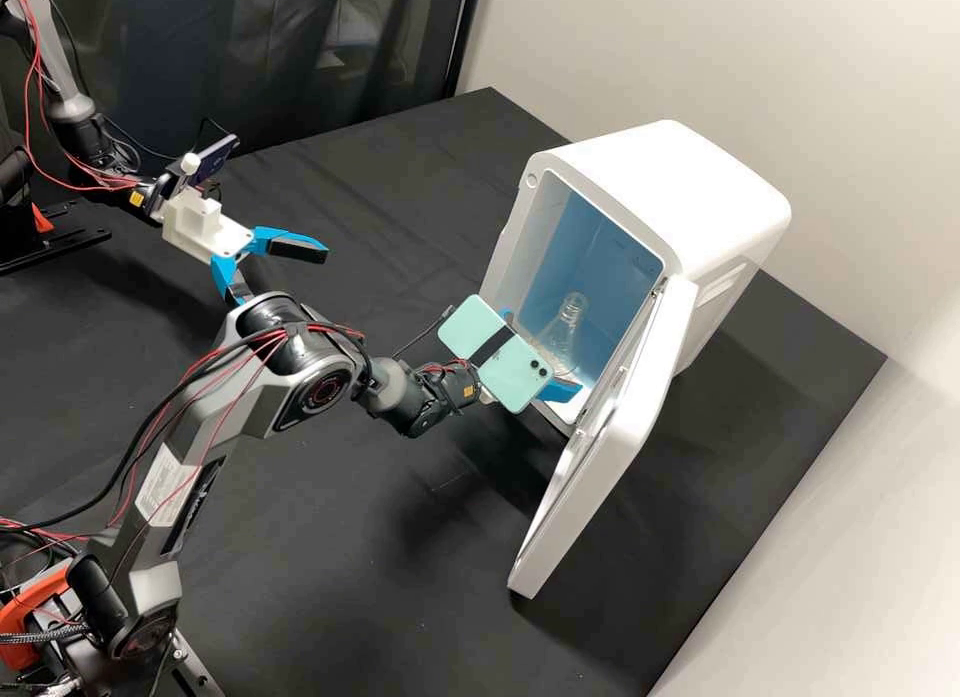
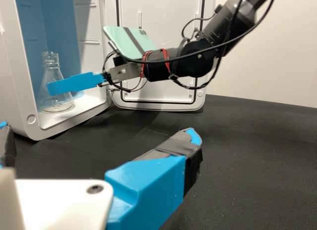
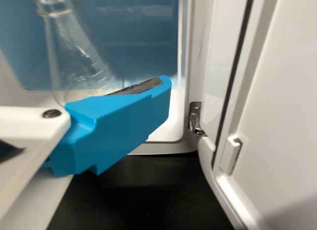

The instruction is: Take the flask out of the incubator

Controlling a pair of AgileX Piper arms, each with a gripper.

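Glass, clear and thin-walled, for the flask [image 1: 568,322]: most likely light, fully stiff, smooth enough to slip between hard fingers, and breakable if knocked over or squeezed too much. Stands upright and looks empty, on the pale floor inside the incubator [image 1: 690,197], just beyond the finger [image 3: 119,118] of the right gripper [image 1: 538,353]; touching or not, cannot tell. Right gripper at the mouth of the incubator, spread open, with nothing held. Better to take hold low on the neck or at the shoulder, at the narrow part of the cone, with gentle pressure; not at the wide base, probably too broad and ready to slide. Left gripper [image 1: 275,270] well back and off to the side, above the bench, also open and empty. Beneath both, black matte bench [image 1: 400,557], flat, without shine. Open white door [image 1: 600,457] close beside the right gripper, so little room on that side when pulling back. Beyond the incubator, plain pale wall [image 1: 800,77]; behind the arms, dark curtain [image 1: 300,47].
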